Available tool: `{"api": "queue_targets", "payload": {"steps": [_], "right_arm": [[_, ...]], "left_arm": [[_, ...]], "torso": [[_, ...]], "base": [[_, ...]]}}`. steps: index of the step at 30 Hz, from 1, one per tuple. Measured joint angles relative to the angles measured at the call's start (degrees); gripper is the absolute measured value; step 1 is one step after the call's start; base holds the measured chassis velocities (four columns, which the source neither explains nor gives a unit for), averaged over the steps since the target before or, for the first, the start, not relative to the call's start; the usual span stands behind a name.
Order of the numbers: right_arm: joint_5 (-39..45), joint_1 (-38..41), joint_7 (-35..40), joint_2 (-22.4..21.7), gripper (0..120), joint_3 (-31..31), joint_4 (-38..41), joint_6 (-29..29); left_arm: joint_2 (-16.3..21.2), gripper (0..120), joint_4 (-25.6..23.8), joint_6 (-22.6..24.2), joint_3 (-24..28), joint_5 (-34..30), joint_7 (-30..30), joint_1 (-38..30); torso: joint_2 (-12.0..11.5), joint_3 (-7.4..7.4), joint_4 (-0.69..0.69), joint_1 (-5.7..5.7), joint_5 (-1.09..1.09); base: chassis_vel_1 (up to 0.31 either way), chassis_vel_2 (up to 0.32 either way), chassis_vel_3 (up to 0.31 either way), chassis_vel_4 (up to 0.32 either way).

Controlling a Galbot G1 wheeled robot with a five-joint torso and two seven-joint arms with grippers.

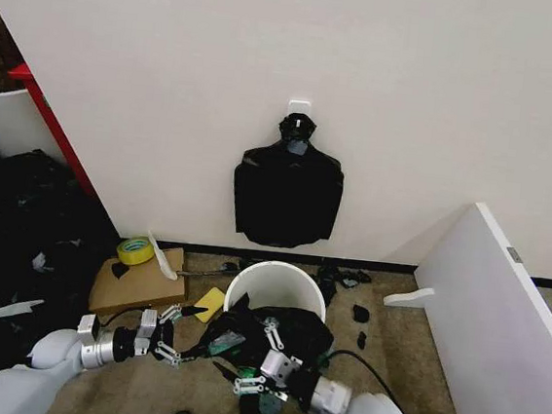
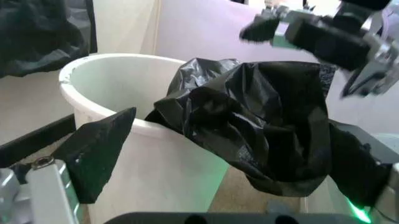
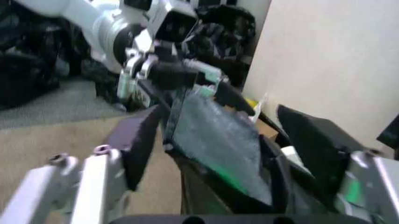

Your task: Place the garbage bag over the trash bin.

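Nearest the robot, the right gripper [image 1: 262, 370] sits low at the near side of the bin [image 1: 278, 284]. Its jaws are partly closed, with one finger [image 3: 140, 140] on each side of a stretched sheet of the bag [image 1: 289, 328], and they are closing on it. The left gripper [image 1: 167, 338] is level with it, just beside the bin's left flank. It is open: in the left wrist view its fingers [image 2: 100, 154] stand well apart, with the bin wall showing between them. Whether a fold of the bag is hooked on its other finger I cannot tell. The bag lies bunched and draped over the bin's near rim, between the two grippers. Part of it spills down the outside toward the right gripper, and only a little dips inside. Its mass runs roughly sideways along the near rim, and it is closer to the right gripper, which is touching or nearly touching it. From the left gripper the bag lies to the right. Beyond the heap, most of the bin's mouth is open and uncovered. I judge that the coming move depends on spreading the bag's opening sideways and carrying it away from the robot over the far rim. Farther off, a flat bundle of black bags [image 1: 287, 193] hangs on the wall behind the bin.
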Motion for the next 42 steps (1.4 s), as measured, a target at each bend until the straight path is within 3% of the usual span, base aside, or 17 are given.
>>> {"api": "queue_targets", "payload": {"steps": [6, 19, 24, 29, 35, 42], "right_arm": [[-2.15, 0.03, -1.83, -0.27, 42, 0.11, -1.24, 1.79], [-3.62, 1.85, -0.81, -0.07, 0, -0.66, -2.94, 2.41], [-3.5, 2.66, -0.19, 0.21, 0, -1.23, -3.57, 3.41], [-2.18, 5.2, 11.22, 2.07, 0, -4.33, -3.68, -1.09], [-2.19, 6.25, 15.98, 2.89, 0, -5.62, -3.97, -3.05], [-3.34, 3.75, 10.04, 0.61, 23, -2.34, -0.42, -0.5]], "left_arm": [[-0.09, 100, -0.67, 0.0, -0.03, 0.14, -0.22, 0.44], [-0.16, 100, -0.85, -0.13, -0.23, 0.17, -0.12, 1.1], [-0.27, 100, -1.09, -0.29, -0.36, 0.26, 0.01, 1.29], [-0.28, 100, -3.21, -1.29, -0.49, 2.96, 0.77, 2.24], [-0.23, 100, -3.95, -1.9, -1.37, 3.57, 0.64, 2.84], [0.84, 100, -2.82, -2.59, -4.78, 0.98, 1.19, 4.36]], "torso": [[0.0, 0.0, 0.0, 0.0, 0.0], [0.0, 0.0, 0.0, -0.01, 0.0], [0.0, 0.0, 0.0, -0.01, 0.0], [0.0, 0.0, 0.0, -0.01, 0.0], [0.0, 0.0, 0.01, -0.01, 0.01], [0.0, 0.0, 0.0, -0.01, 0.01]], "base": [[0.0, 0.0, 0.0, 0.0], [0.0, 0.0, 0.0, 0.0], [0.0, 0.0, 0.0, 0.0], [0.0, 0.0, 0.0, 0.0], [0.0, 0.0, 0.0, 0.0], [0.0, 0.0, 0.0, 0.0]]}}
